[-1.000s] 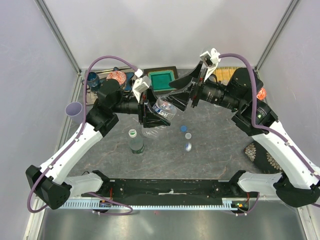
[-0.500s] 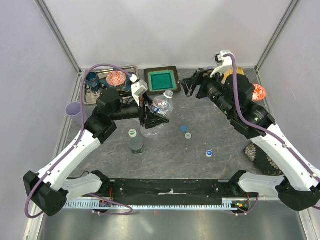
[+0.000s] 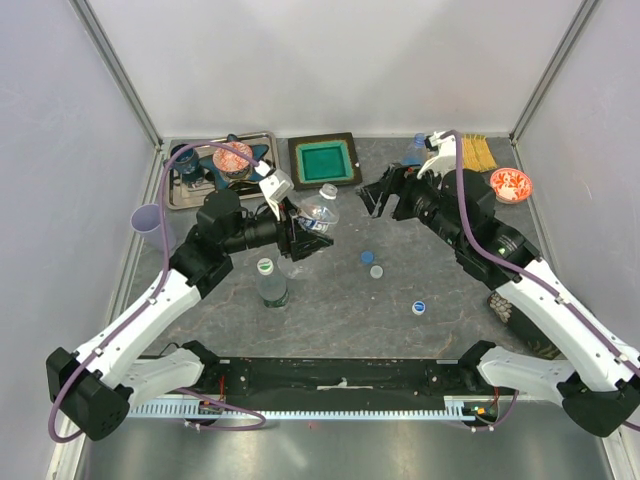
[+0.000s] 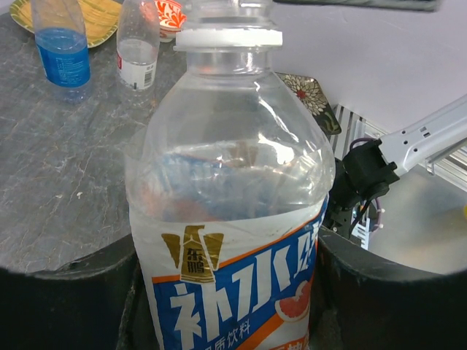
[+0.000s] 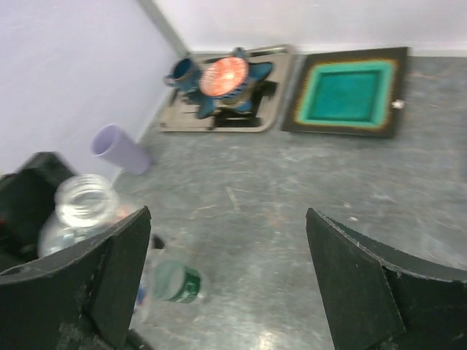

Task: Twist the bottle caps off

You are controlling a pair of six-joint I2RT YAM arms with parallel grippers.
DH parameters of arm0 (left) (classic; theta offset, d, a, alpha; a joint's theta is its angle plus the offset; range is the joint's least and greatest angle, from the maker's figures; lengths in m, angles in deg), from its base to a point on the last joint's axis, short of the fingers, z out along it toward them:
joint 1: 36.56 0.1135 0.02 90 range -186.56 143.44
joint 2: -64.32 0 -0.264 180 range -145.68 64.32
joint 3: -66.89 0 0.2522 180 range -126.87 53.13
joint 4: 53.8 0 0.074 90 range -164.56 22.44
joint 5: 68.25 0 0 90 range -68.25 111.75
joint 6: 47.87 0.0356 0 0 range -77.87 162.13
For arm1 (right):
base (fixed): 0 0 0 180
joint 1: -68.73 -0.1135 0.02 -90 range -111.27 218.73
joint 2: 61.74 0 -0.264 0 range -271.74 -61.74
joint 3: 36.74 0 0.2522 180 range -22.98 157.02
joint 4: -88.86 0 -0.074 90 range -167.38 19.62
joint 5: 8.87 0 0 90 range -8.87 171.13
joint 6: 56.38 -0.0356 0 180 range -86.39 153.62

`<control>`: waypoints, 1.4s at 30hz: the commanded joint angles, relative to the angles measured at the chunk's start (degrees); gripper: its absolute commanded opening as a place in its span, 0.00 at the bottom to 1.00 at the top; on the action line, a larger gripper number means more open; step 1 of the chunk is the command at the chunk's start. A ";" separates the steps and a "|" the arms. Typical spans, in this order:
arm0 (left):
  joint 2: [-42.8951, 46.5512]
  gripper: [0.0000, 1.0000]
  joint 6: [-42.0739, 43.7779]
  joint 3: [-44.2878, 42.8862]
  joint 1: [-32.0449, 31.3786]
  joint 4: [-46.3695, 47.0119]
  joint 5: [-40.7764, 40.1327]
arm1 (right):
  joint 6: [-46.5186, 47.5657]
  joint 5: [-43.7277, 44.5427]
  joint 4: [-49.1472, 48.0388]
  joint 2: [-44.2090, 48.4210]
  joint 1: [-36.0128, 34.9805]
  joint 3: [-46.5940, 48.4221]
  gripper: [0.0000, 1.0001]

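My left gripper point(image 3: 303, 228) is shut on a clear bottle point(image 3: 318, 212) with a blue, white and orange label and holds it tilted above the table. Its neck is open, with only a white ring point(image 4: 228, 36); the open mouth shows in the right wrist view point(image 5: 86, 197). My right gripper point(image 3: 384, 196) is open and empty, to the right of that bottle. A blue cap point(image 3: 368, 257), a grey-white cap point(image 3: 376, 271) and a blue-and-white cap point(image 3: 419, 307) lie on the table. A green-labelled bottle point(image 3: 270, 287) stands with its green-and-white cap point(image 5: 175, 283) on. A blue-tinted bottle point(image 4: 62, 44) and a clear bottle point(image 4: 139, 44) stand uncapped at the back.
A green tray point(image 3: 322, 160) and a metal tray point(image 3: 190, 192) with a red-patterned bowl point(image 3: 233, 155) lie at the back. A lilac cup point(image 3: 150, 220) lies at the left. A red bowl point(image 3: 510, 183), a yellow plate point(image 3: 478, 152) and a patterned dish point(image 3: 503, 303) are at the right.
My right gripper has drawn back to the right from the held bottle's neck. The blue-and-white cap has landed on the table and come to rest at the front right. The left gripper still holds the bottle.
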 commanded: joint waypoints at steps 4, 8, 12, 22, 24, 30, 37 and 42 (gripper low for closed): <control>-1.75 0.53 3.17 -2.16 -0.38 0.32 2.84 | -5.31 -19.90 -12.17 -2.28 -0.02 3.33 0.96; -2.45 0.53 3.25 -2.60 -1.26 0.32 3.19 | -7.51 -25.78 -15.78 -4.31 -0.02 2.37 0.96; -2.81 0.54 3.60 -3.21 -1.97 0.32 2.93 | -8.30 -28.60 -16.58 -6.41 -0.02 1.75 0.90; -3.86 0.55 4.92 -6.20 -2.67 0.32 0.12 | -8.39 -30.90 -15.96 -7.56 0.07 0.26 0.60; -3.95 0.55 5.01 -6.64 -2.76 0.32 -0.23 | -8.39 -30.81 -15.79 -7.30 -0.02 -0.27 0.46; -4.47 0.68 4.84 -7.69 -2.76 0.32 -4.00 | -7.95 -30.02 -15.61 -6.68 -0.02 -0.89 0.00; -6.49 0.99 3.96 -14.62 -2.76 -8.19 -13.58 | -1.99 -15.11 -7.64 -5.01 -0.02 5.34 0.00; -7.38 0.99 3.17 -20.35 -2.76 -14.53 -23.42 | 3.12 11.07 0.73 -7.29 -0.02 14.14 0.00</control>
